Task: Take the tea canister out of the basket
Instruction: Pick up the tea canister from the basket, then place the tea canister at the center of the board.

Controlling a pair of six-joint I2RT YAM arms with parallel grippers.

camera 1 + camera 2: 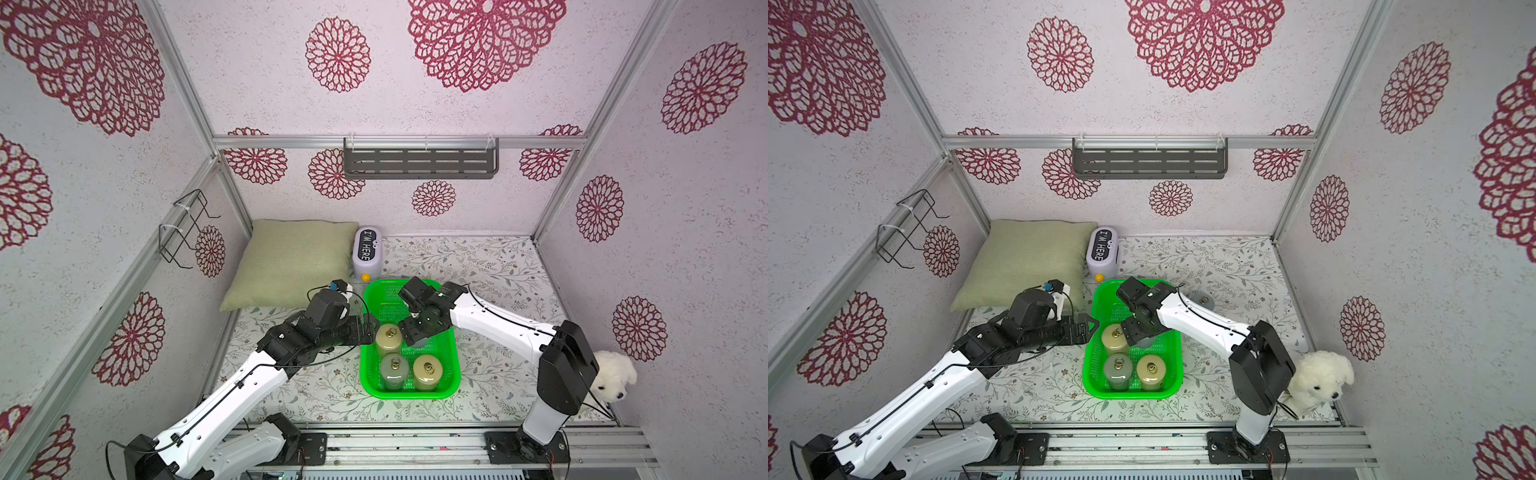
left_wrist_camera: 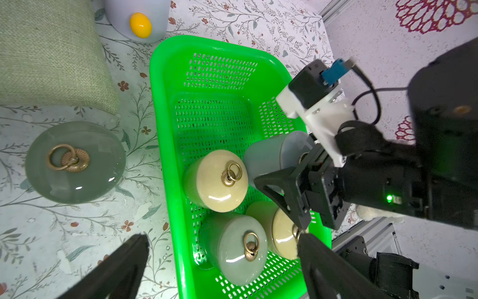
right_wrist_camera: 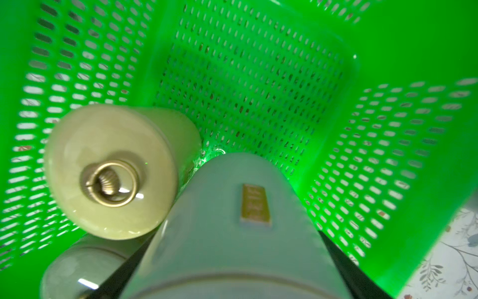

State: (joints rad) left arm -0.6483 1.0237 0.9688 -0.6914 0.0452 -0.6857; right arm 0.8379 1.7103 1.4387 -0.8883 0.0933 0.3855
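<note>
The right gripper (image 3: 238,233) is clenched on a pale grey-green tea canister (image 3: 232,181). In the right wrist view its two black fingers (image 3: 344,261) press on the two sides of the smooth body, which carries a small golden label. This canister is inside the basket (image 1: 409,393), about the middle of its length, on the side of the robot's right wall. Whether its bottom rests on the mesh floor, I cannot tell.

Just beside it, toward the left wall, stands a cream canister (image 1: 388,338) with a brass ring on the lid. At the near end of the basket two more stand side by side, a grey-green canister (image 1: 394,370) and a second cream canister (image 1: 427,371).

The left gripper (image 2: 222,239) has its jaws spread wide and grasps nothing. In both top views it hangs at the left rim of the basket, next to the first cream canister.

Outside the basket, the left wrist view shows a loose grey-green canister (image 2: 75,161) on the flowered table cover (image 1: 498,270), between the basket and the green pillow (image 1: 291,262). In a top view a grey lid with a ring (image 1: 1202,300) shows behind the right arm, to the right of the basket. A lilac device (image 1: 366,251) with the words "I'M HERE" stands just behind the far rim. A white plush dog (image 1: 613,376) sits at the right wall, near the base of the right arm.
</note>
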